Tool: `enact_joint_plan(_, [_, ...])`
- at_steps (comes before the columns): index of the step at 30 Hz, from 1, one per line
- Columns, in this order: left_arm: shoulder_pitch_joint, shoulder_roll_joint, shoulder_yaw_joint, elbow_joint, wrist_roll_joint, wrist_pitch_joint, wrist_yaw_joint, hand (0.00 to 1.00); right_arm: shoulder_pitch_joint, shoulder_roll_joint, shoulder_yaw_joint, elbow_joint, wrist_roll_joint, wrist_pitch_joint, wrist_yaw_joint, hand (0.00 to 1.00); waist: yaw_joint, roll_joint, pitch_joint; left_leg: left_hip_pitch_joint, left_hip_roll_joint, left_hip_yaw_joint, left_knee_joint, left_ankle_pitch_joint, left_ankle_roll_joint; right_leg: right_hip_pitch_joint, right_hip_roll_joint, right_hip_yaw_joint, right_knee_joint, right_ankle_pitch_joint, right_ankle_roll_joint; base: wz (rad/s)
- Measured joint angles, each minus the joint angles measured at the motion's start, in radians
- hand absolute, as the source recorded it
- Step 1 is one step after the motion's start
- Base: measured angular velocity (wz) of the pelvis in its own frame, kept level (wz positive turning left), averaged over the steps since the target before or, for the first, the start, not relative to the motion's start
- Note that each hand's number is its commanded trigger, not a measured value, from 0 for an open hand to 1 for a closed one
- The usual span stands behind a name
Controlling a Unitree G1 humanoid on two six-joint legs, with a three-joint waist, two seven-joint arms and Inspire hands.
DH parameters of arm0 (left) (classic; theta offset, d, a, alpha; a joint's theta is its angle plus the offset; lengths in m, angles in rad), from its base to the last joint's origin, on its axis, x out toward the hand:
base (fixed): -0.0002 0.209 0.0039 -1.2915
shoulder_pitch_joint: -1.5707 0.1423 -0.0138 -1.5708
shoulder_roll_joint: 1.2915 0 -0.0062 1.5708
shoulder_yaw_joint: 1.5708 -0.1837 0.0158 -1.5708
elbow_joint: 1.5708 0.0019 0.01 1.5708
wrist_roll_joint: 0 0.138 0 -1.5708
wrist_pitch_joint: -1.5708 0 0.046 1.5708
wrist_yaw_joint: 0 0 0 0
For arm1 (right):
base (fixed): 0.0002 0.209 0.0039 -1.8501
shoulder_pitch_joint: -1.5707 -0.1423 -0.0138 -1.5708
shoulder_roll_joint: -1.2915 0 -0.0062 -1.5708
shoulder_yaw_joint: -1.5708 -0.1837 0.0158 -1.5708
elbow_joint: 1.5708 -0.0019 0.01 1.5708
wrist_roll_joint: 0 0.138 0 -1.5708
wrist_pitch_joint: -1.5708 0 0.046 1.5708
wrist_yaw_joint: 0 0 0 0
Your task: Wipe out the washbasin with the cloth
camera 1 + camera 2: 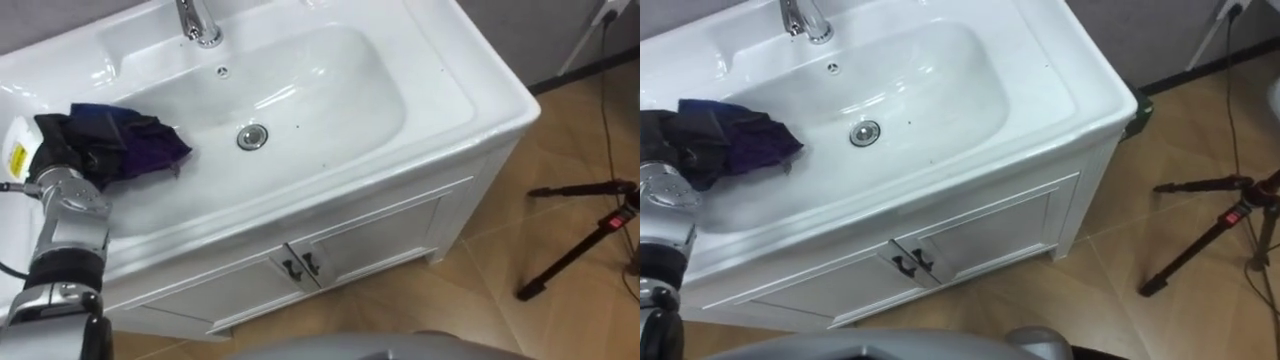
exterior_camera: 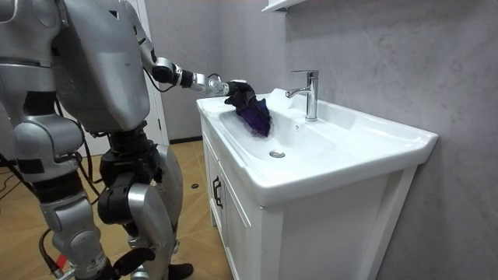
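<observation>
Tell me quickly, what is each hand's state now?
Left hand: fingers closed on the purple cloth, at the basin's left side.
Right hand: low in the room view, cannot be told.

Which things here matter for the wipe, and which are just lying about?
For the job:
basin
cloth, lying inside the basin at its left end
left hand, gripping the cloth
tap and drain, to be wiped around

Just about:
cabinet under the basin
tripod on the floor
</observation>
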State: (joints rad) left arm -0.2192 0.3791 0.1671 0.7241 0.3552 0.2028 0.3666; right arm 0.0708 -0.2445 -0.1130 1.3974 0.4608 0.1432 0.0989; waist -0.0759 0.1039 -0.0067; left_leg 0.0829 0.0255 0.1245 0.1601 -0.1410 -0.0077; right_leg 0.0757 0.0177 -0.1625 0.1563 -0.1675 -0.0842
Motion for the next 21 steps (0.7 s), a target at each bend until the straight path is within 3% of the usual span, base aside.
enact_joint_plan(8, [0.015,0.0,0.008,-0.039,0.0,0.011,-0.008,1.0,0.009,-0.013,0.004,-0.005,-0.038,0.011,0.026,0.0,0.025,0.001,-0.0005,0.007,-0.002,-0.021,0.0,0.0,0.0,0.015,-0.002,-0.018,-0.001,-0.002,0.001,0.07])
enact_joint_plan(17, [0.016,0.0,0.068,-0.041,-0.002,-0.003,0.016,1.0,0.006,-0.033,0.004,-0.005,-0.117,-0.011,0.027,0.0,0.031,-0.001,0.0013,0.007,-0.002,-0.022,0.0,0.0,0.0,0.014,-0.002,-0.018,0.0,-0.003,0.003,0.0])
enact_joint_plan(21, [0.07,-0.001,0.068,-0.176,-0.002,-0.016,0.023,1.0,0.005,-0.032,0.002,-0.007,-0.139,-0.022,0.024,0.0,0.031,-0.001,0.0013,-0.001,-0.003,-0.029,0.002,-0.003,-0.004,0.011,-0.001,-0.019,-0.002,-0.004,0.005,0.03])
